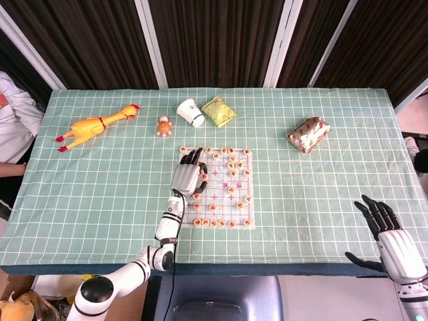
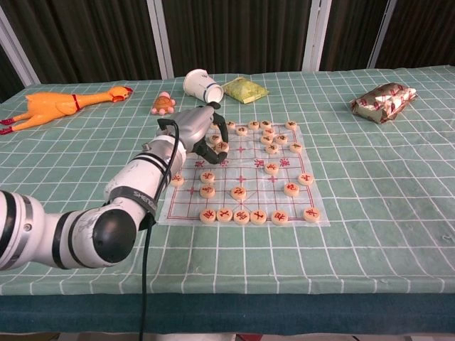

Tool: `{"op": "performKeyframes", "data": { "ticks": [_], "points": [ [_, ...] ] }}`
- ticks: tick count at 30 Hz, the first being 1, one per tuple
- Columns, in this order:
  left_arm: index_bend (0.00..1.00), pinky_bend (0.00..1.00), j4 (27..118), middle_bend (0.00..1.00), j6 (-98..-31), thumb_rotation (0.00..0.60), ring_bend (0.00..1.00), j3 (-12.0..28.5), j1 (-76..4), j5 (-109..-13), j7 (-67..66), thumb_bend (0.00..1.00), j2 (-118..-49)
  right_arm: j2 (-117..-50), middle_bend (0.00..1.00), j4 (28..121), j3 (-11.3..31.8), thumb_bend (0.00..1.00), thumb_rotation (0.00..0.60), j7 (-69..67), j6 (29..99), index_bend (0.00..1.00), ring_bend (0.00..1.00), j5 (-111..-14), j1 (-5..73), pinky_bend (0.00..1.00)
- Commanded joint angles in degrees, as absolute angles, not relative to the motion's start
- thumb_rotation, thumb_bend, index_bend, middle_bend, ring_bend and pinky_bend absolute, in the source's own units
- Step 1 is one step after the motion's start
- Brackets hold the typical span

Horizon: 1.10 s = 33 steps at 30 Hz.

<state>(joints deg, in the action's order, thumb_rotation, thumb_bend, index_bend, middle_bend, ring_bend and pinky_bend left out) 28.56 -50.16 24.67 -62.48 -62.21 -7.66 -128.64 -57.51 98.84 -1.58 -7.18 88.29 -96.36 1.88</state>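
your left hand (image 2: 201,130), fingers curled down, hovers over the board's (image 2: 245,206) far-left pieces (image 2: 222,146); board runs lengthwise away from you.

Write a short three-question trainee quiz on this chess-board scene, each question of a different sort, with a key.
1. True or false: the right hand rests on the chess board.
2. Multiple choice: which thing lies nearest the tipped paper cup? A) the rubber chicken B) the yellow-green packet C) the foil snack bag
3. Fill in: the left hand is over the board's far ____ corner, as seen in the chest view.

Key:
1. False; it is off the table's near right edge, fingers spread, holding nothing.
2. B
3. left; its fingers curl down among the round pieces, though whether it grips one cannot be told.
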Motion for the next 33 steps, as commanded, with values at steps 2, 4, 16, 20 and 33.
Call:
{"op": "performKeyframes", "data": {
  "ticks": [2,4,16,20,33],
  "points": [
    [0.5,0.15,36.2,0.0,-53.1,0.6,0.0,22.2,-58.9,-64.1,-9.2,0.35,-125.3,-57.6,0.0,98.9,-1.7,0.24,0.6,-6.8,88.1,0.0,0.0,-96.6,2.0,0.0],
    [0.5,0.15,41.3,0.0,-54.4,0.6,0.0,21.0,-56.8,-64.6,-11.1,0.35,-123.1,-57.7,0.0,99.1,-1.8,0.24,0.6,-6.5,88.0,0.0,0.0,-96.8,2.0,0.0],
    [0.5,0.15,69.9,0.0,-59.9,0.6,0.0,18.0,-48.9,-61.6,-24.6,0.35,-110.8,-57.8,0.0,100.0,-2.7,0.24,0.6,-5.9,87.4,0.0,0.0,-99.0,2.6,0.0],
    [0.49,0.15,76.3,0.0,-61.8,0.6,0.0,15.3,-46.1,-60.5,-27.8,0.35,-108.0,-57.6,0.0,99.9,-3.1,0.24,0.6,-6.2,87.6,0.0,0.0,-99.8,2.6,0.0],
    [0.48,0.15,79.5,0.0,-63.1,0.6,0.0,10.4,-42.1,-60.1,-30.2,0.35,-105.8,-57.6,0.0,99.3,-3.9,0.24,0.6,-7.8,88.8,0.0,0.0,-102.2,2.6,0.0]
  ]
}}
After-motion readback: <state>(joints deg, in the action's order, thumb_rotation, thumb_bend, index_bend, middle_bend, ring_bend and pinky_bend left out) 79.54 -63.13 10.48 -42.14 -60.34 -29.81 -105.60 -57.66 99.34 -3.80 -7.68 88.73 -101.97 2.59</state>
